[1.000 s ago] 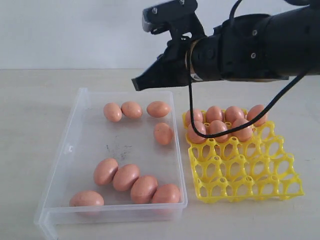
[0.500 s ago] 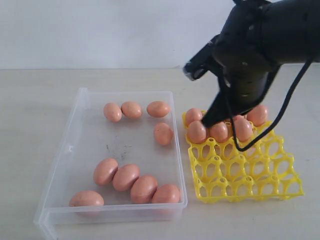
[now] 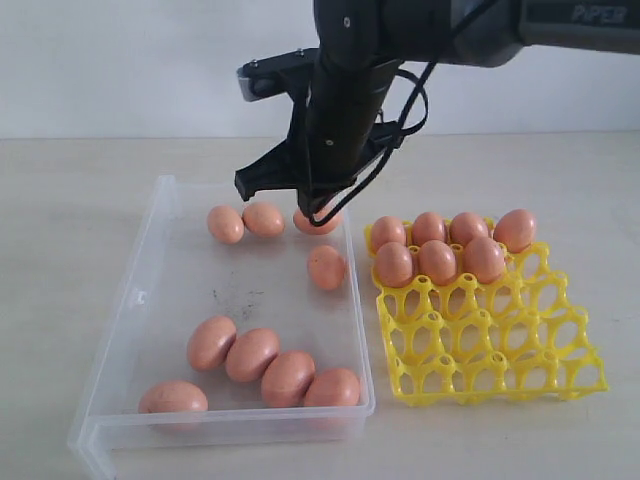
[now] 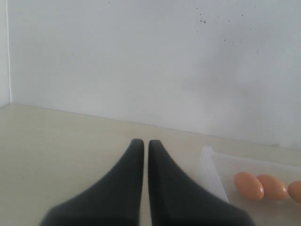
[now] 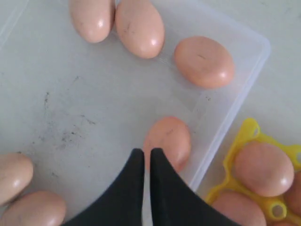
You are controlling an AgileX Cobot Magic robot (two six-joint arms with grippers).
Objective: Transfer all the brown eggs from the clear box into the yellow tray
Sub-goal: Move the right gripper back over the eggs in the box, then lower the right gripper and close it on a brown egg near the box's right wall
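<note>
Target geometry for the next pick: right gripper (image 5: 146,153) hangs over the clear box (image 3: 140,300), fingers pressed together, nothing between them. Nearest egg (image 5: 167,141) lies directly under and just ahead of the tips, alone, near the box wall that faces the yellow tray (image 3: 500,350). Egg centre sits slightly off the finger slit, toward that wall. Long axis runs roughly along the slit, skewed a little toward the tray, so as I read it the jaws would close across the narrow width with little or no wrist roll. Needs: spread fingers first, small shift toward the wall, then straight down. Watch item: wall-side finger looks short of room between egg and wall and could clip the plastic.

Other brown eggs (image 3: 250,353) relative to this tool: three farther ahead past the target, five back behind the tips at the box's opposite end. Seven sit in tray cups already, nine left in the box.

Left gripper (image 4: 141,141): fingers together too, empty, out over bare table (image 4: 56,141) with the box corner ahead of it, well apart from the target. Right arm is clearly the nearer one.
</note>
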